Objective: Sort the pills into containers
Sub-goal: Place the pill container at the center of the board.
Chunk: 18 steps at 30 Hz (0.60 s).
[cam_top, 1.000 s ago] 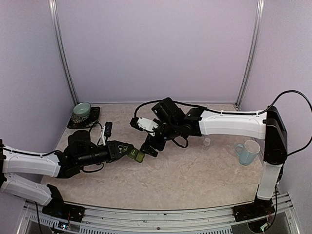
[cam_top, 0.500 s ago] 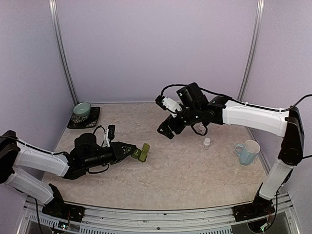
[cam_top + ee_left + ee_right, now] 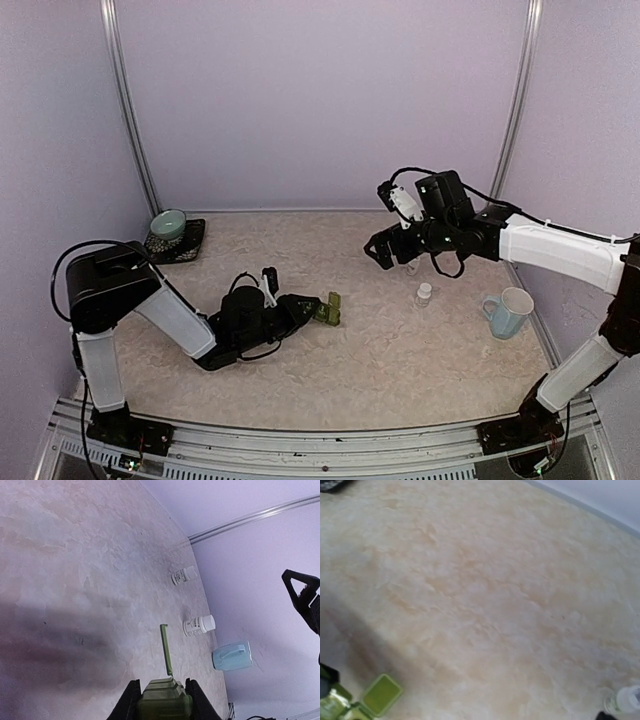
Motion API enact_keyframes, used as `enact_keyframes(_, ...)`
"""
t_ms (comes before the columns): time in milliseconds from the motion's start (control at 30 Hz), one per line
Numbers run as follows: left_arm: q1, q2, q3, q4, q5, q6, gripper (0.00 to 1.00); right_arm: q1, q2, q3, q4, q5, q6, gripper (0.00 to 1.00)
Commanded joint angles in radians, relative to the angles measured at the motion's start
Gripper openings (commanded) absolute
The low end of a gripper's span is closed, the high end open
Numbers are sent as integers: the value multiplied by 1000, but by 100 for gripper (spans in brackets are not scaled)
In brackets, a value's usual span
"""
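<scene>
Table (image 3: 400, 365) centre free; containers (image 3: 330, 308) left, bottle (image 3: 424, 294), mug (image 3: 508, 312) right.

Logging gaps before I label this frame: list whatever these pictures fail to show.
- Pills: none discernible anywhere; the containers are end-on and cut by the bottom edge in the left wrist view, tiny from above.
- Bottle: blurred, cut off by the right wrist view's corner.
- Bowl contents: too small in the top view.

- The containers (image 3: 329, 309) are a small dark green strip of joined square compartments, held by one end in my left gripper (image 3: 314, 310), low near the table's middle.
- The far-end lid (image 3: 165, 650) stands open, its inside a paler green.
</scene>
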Motion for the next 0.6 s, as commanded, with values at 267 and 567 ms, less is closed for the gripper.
enact_keyframes(267,-86,127,196,-78,-371,-79,21,-83,-68,-79,51,23,78,100)
enact_keyframes(567,-87,133,181,-131,-400,-82,25,-92,-76,-95,69,11,82,100)
